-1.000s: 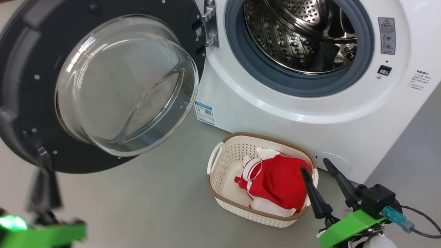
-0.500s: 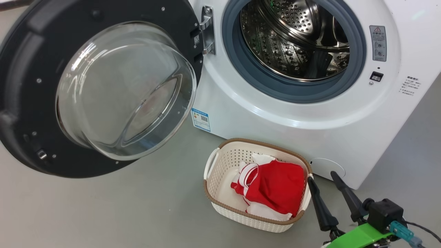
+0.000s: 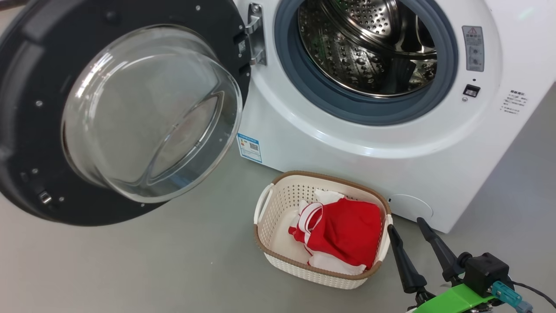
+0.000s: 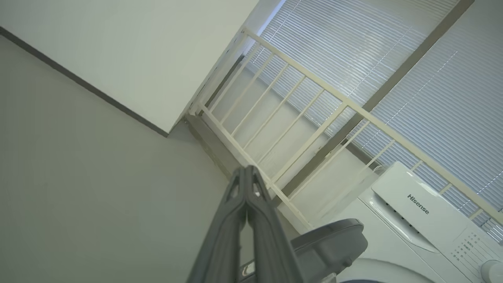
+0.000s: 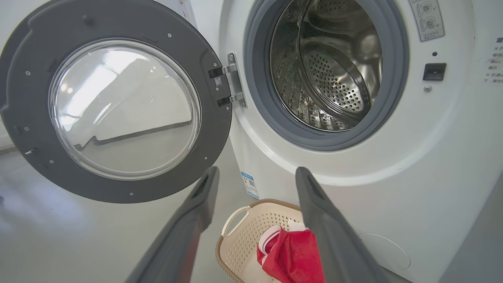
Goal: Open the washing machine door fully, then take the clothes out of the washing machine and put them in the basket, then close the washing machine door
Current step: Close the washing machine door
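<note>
The white washing machine (image 3: 356, 143) stands with its round black-rimmed door (image 3: 26, 108) swung wide open to the left; the glass bowl bulges toward me. The steel drum (image 3: 365, 48) looks bare. On the floor in front sits the cream basket (image 3: 278, 204) holding the red and white clothes (image 3: 347, 232). My right gripper (image 3: 406, 224) is open just right of the basket, empty. In the right wrist view the door (image 5: 220, 129), the basket (image 5: 235, 243) and the clothes (image 5: 290, 255) lie beyond the spread fingers (image 5: 204, 196). My left gripper (image 4: 246, 171) is shut, empty, pointing past the door edge (image 4: 330, 239).
Grey floor (image 3: 152, 261) stretches left of the basket, under the open door. A white railing (image 4: 298, 118) and window blinds stand behind the machine's top panel (image 4: 416, 212). A blue label (image 3: 249, 148) marks the machine's lower front.
The left gripper has left the head view's lower left corner. The camera has shifted slightly, and the right gripper sits lower in the picture. The door and basket stay put.
</note>
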Controlling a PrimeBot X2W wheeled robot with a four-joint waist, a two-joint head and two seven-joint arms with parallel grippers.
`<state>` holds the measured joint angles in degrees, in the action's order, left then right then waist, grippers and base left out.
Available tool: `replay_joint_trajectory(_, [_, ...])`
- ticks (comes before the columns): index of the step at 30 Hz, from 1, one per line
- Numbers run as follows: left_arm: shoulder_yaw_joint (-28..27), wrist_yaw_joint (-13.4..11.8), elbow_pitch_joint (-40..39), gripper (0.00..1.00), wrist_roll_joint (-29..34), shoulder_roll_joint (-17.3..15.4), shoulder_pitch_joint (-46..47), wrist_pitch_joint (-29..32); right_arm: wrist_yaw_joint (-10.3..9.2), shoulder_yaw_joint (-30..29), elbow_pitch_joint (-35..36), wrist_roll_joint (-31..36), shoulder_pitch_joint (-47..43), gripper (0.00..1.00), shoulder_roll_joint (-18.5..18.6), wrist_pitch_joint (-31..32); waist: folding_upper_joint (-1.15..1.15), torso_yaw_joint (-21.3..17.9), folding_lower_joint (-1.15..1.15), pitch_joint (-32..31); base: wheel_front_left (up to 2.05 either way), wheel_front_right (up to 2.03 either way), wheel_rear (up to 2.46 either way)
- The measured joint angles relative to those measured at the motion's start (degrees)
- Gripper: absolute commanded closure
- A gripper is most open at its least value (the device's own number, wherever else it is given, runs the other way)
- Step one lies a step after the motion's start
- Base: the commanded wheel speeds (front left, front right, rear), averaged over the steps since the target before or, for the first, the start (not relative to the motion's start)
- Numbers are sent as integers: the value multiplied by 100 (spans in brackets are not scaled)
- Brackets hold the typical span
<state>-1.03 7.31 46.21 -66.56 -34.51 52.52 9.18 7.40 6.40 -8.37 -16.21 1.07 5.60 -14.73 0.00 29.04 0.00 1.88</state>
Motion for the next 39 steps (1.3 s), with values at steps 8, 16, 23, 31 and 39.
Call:
replay_joint_trajectory(8, [196,0,1282,100,-356,-339,611,1314,0,8,7,67,5,0,5,0,0,-151,0,175,0,0,0])
replay_joint_trajectory(16, [291,0,1572,100,-662,-495,781,2318,0,16,9,190,41,0,13,0,0,-320,0,448,0,0,0])
replay_joint_trajectory(23, [494,0,1490,100,-823,-714,759,3019,0,31,24,246,319,0,32,0,0,-488,0,686,0,0,0])
replay_joint_trajectory(31, [641,0,1349,100,-977,-827,619,3440,0,33,24,253,366,0,47,0,0,-600,0,782,0,0,0])
replay_joint_trajectory(39, [772,0,964,100,-1179,-878,371,3664,0,34,18,253,367,0,114,0,0,-574,0,744,0,0,0])
